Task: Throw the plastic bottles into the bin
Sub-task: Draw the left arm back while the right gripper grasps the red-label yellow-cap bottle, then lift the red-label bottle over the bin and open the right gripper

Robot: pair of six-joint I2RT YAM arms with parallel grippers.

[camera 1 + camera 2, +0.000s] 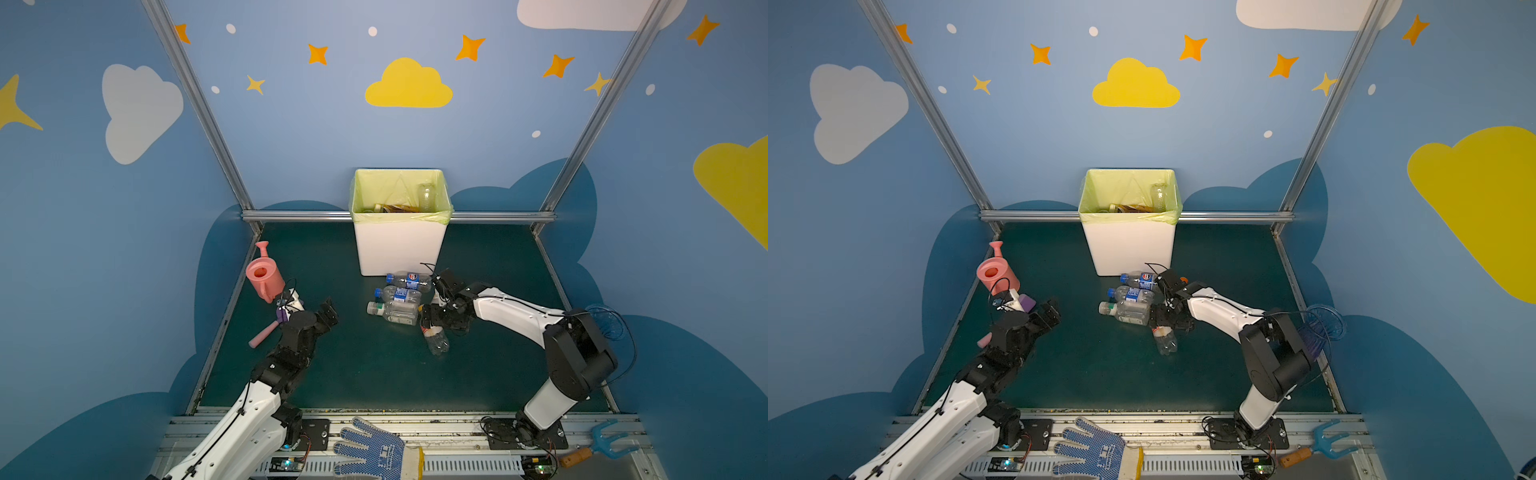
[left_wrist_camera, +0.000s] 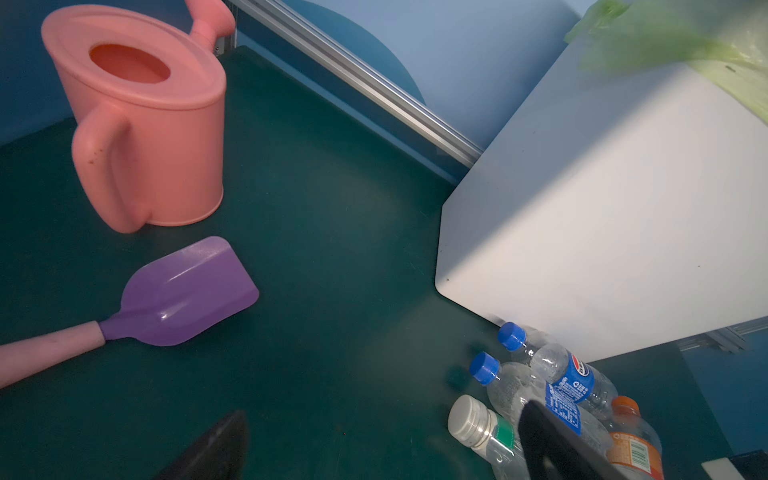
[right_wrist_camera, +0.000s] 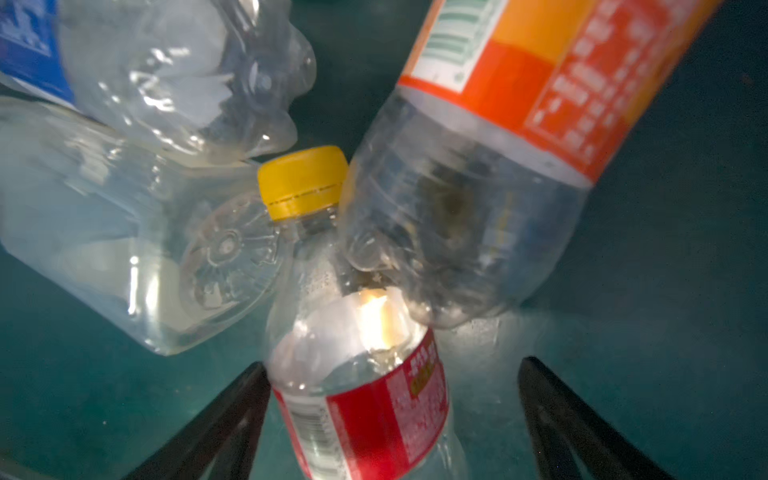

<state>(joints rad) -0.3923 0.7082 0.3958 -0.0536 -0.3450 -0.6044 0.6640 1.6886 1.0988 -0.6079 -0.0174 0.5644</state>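
Note:
The white bin (image 1: 399, 249) with a yellow-green bag stands at the back and holds a few bottles (image 1: 424, 195). In front of it lie two blue-capped bottles (image 1: 409, 280) (image 1: 399, 294), a white-capped clear bottle (image 1: 395, 311) and an orange-labelled bottle (image 3: 519, 83). A yellow-capped, red-labelled bottle (image 3: 365, 399) lies between the fingers of my right gripper (image 3: 392, 365). Those jaws are open: one finger touches the bottle, the other stands clear of it. My left gripper (image 1: 328, 313) hovers open and empty to the left of the pile (image 2: 384, 411).
A pink watering can (image 1: 264, 276) and a purple scoop (image 2: 187, 291) sit by the left wall. A blue dotted glove (image 1: 374, 451) and a blue fork tool (image 1: 598, 444) lie on the front rail. Metal rails edge the green mat.

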